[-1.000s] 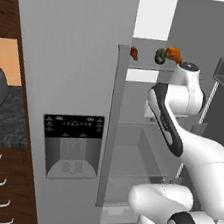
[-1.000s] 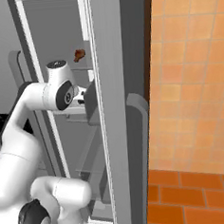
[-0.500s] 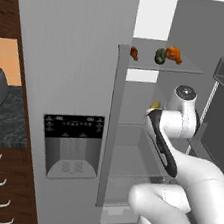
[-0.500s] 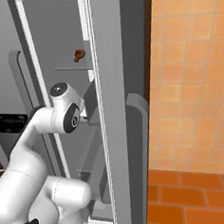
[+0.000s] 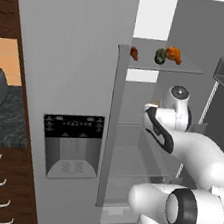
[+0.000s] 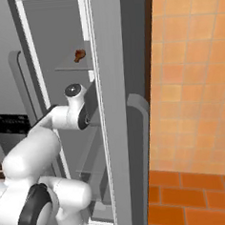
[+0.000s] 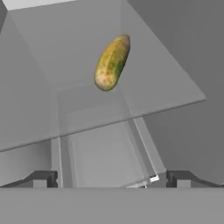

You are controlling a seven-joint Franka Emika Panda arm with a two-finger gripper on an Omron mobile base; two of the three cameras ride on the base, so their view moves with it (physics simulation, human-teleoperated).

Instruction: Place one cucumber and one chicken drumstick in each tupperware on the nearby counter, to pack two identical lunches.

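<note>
Green-yellow cucumber (image 7: 112, 63) lies on the glass shelf (image 7: 175, 94) ahead of and above the released, wide-spread fingers (image 7: 43, 179), long axis angled toward the shelf's back edge.

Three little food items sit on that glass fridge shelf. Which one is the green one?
The short dark green cucumber, the middle of the three on the glass fridge shelf. A reddish-brown drumstick lies to its left and an orange-brown piece touches its right.
</note>
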